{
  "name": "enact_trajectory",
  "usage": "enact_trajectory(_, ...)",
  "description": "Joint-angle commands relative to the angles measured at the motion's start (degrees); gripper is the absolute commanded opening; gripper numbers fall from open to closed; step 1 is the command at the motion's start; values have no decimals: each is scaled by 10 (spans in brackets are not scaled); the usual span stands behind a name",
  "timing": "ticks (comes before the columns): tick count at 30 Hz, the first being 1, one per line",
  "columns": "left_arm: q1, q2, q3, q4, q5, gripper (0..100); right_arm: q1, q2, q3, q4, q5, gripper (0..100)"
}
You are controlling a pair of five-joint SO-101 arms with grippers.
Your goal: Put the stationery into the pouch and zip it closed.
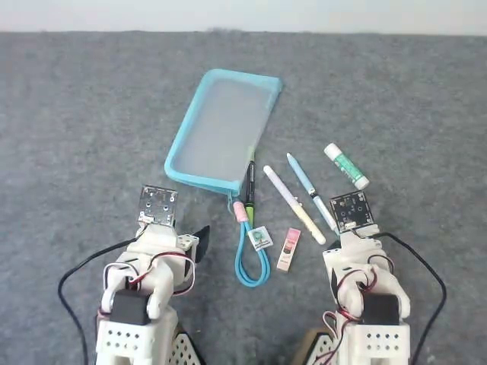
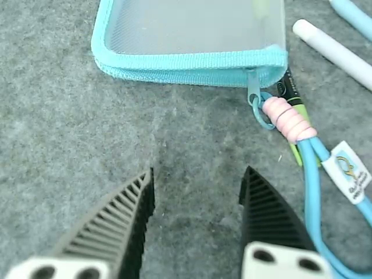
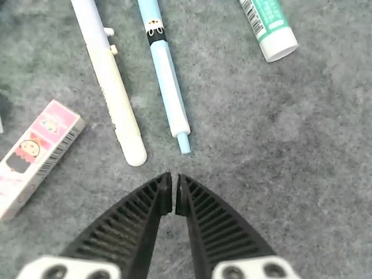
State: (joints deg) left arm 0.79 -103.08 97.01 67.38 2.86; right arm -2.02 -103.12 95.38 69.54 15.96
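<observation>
The left gripper (image 2: 199, 174) is held parted and empty over the grey mat (image 1: 91, 114), just short of the zipper pull (image 2: 254, 93) and the blue cord loop (image 2: 312, 180). The right gripper (image 3: 173, 180) is pressed closed on nothing, near the tip of a blue pen (image 3: 165, 75). A pink eraser (image 3: 35, 154), a cream pen (image 3: 110, 87) and a glue stick (image 3: 268, 23) are laid alongside. Farthest off, the teal mesh pouch (image 1: 186, 122) is lying flat, with a green-and-black pen (image 1: 249, 186) touching its near corner
</observation>
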Motion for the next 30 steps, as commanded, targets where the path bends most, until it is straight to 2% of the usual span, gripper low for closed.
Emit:
enact_trajectory(1,-1,-11,-4,3,4,233,-5,-7,11,2,-2,32)
enact_trajectory(4,-33,-10,-4,20,-6,233,-12,-6,11,2,-6,32)
enact_trajectory(6,-123,-11,-4,2,-57,233,-30,-5,11,2,-6,32)
enact_trajectory(9,-280,-11,-4,-73,-174,233,-71,-5,11,2,-6,32)
enact_trajectory(12,-359,-10,-4,-108,-217,232,-99,-8,11,0,-6,34)
enact_trajectory(18,-418,-10,-4,-109,-220,232,-127,-9,8,-61,0,34)
enact_trajectory(21,-424,-9,-4,-105,-220,232,-102,-7,-14,-123,41,32)
enact_trajectory(23,-424,-9,-4,-104,-219,232,-85,-1,-53,-132,78,30)
enact_trajectory(25,-424,-9,-4,-93,-219,232,-73,13,-97,-132,81,30)
enact_trajectory(30,-411,-9,-4,-79,-220,232,-75,160,-223,-138,82,30)
